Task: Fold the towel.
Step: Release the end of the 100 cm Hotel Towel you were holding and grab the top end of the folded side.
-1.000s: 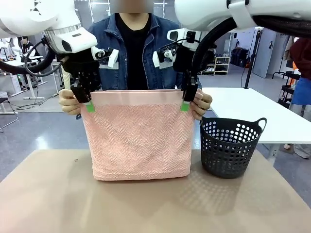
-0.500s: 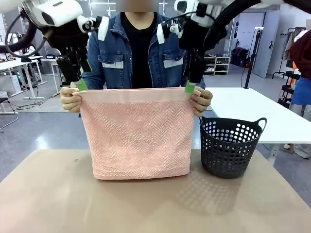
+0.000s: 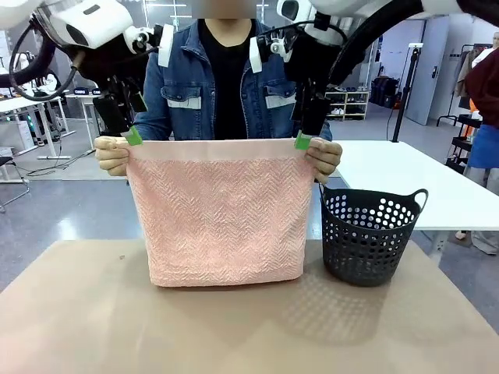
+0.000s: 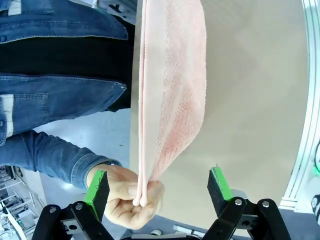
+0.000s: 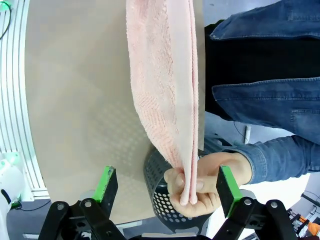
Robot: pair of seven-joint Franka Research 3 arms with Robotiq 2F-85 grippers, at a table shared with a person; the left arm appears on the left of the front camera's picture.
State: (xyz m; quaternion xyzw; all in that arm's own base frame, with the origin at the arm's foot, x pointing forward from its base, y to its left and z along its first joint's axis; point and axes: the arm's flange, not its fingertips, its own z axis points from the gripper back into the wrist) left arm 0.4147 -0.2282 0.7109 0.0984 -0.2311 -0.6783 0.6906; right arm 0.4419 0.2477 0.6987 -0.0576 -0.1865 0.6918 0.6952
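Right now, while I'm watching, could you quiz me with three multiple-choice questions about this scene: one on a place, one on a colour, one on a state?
1. By the robot's own sides, where does the basket stand?
A. right of the towel
B. left of it
C. beneath it

2. What colour are the end effector pads?
A. red
B. green
C. blue

3. How are the left end effector and right end effector?
A. both open
B. both shut on the towel
C. one open, one shut

Answers:
1 A: the front view shows it on the right arm's side.
2 B: they are bright green in the wrist views.
3 A: each wrist view shows the pads wide apart, with a person's hand pinching a towel corner between them.
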